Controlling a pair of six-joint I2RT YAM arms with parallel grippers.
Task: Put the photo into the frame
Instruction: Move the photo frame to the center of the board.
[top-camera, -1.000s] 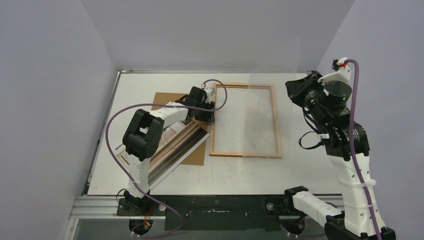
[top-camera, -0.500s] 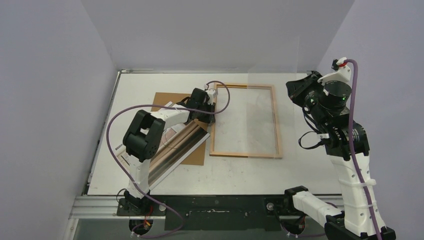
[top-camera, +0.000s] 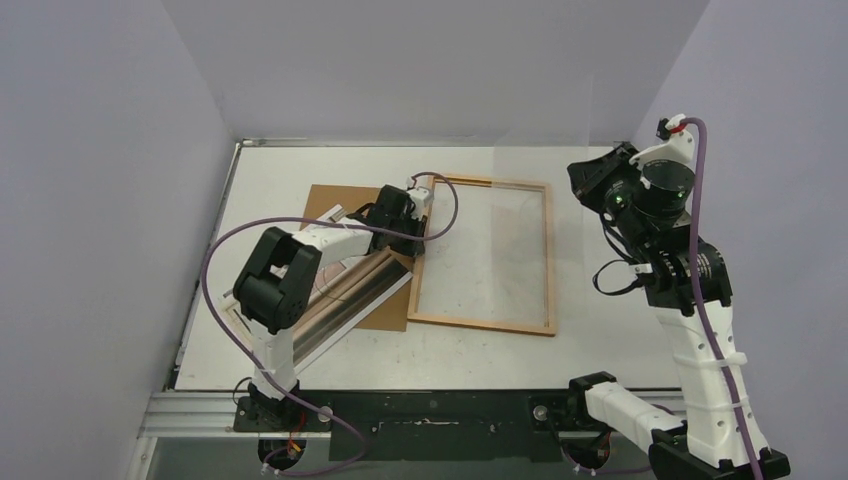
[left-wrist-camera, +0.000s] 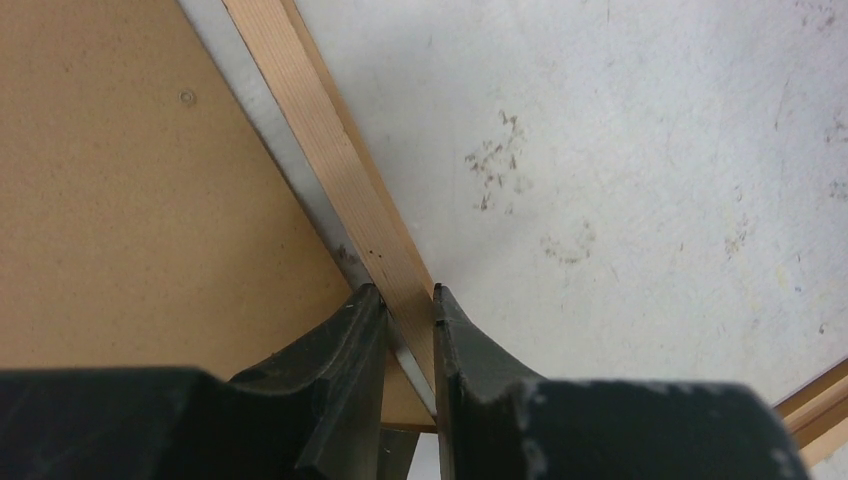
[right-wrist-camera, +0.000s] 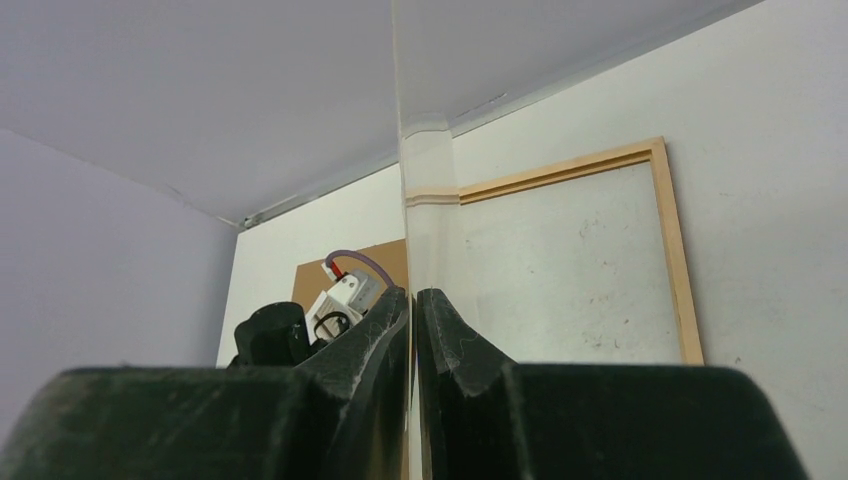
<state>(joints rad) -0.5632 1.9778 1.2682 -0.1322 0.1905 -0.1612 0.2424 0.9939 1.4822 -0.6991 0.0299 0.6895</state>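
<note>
**Left claw on frame rail; photo not yet in frame**

Left claw (top-camera: 420, 213) (left-wrist-camera: 408, 300): closed on the frame (top-camera: 480, 325) (left-wrist-camera: 330, 150), both fingers pinching its left rail near the middle. Frame lies flat on the table (top-camera: 300, 170) (left-wrist-camera: 620, 150), slightly skewed, with bare tabletop showing inside it.

Photo (top-camera: 350, 295): lies picture side up and slanted on the brown backing board (top-camera: 325, 197) (left-wrist-camera: 120, 200), just left of the frame and partly under the left arm.

Right claw (top-camera: 590, 180) (right-wrist-camera: 412, 295): raised over the right side of the table, fingers clamped on a thin clear sheet (right-wrist-camera: 428, 200) held upright and seen edge-on.
</note>
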